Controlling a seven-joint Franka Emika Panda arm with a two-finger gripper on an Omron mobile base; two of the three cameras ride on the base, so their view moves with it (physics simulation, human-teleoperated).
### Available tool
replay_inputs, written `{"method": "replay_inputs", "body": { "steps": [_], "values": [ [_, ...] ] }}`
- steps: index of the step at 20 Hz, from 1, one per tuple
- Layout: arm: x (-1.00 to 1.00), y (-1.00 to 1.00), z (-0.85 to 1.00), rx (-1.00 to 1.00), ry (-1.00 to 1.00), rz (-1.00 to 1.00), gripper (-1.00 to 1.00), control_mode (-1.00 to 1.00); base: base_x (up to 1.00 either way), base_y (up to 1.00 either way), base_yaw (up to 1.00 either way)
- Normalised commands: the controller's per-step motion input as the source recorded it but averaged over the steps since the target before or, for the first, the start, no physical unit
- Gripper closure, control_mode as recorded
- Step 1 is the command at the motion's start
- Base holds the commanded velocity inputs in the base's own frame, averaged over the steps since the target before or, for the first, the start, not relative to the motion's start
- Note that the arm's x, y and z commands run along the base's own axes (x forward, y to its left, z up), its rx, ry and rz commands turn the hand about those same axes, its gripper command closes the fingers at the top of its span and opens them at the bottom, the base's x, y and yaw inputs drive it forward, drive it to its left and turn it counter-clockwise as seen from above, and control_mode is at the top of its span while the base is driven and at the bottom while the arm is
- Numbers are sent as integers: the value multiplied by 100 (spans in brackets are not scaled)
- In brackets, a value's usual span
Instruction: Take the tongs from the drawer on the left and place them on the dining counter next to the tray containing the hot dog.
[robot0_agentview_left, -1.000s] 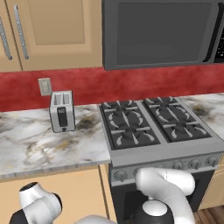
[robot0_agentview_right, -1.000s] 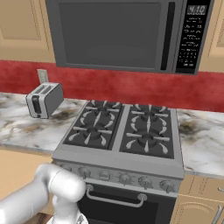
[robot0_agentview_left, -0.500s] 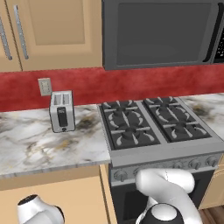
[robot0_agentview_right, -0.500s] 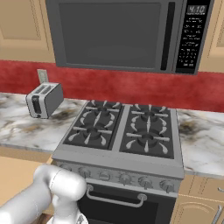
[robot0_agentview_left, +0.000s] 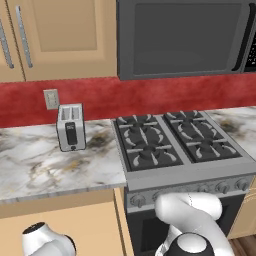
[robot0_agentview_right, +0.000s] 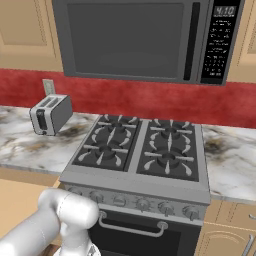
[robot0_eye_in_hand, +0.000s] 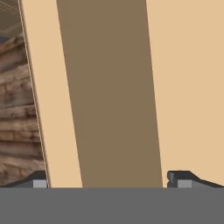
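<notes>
Arm sank lower; hand (robot0_eye_in_hand: 107, 180) open, prob. facing down into open drawer.

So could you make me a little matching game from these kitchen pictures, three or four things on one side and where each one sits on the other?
Things:
1. toaster
2. microwave
3. wall socket
4. stove

Places:
A. on the red wall just behind the toaster
B. between two stretches of marble worktop, with a row of knobs along its front
C. standing on the marble worktop left of the burners
D. mounted above the burners, keypad on its right side

Pairs: 1-C, 2-D, 3-A, 4-B
</notes>
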Motion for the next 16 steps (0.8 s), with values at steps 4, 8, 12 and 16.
{"method": "replay_inputs", "body": {
  "steps": [4,8,12,16],
  "values": [
    [0,-14,36,0,0,0,-100,-100,0,0,0],
    [0,-18,44,-2,0,0,-100,-100,0,0,0],
    [0,-13,38,-2,0,0,-100,-100,0,0,0],
    [0,-13,17,-2,0,0,-100,-100,0,0,0]
  ]
}}
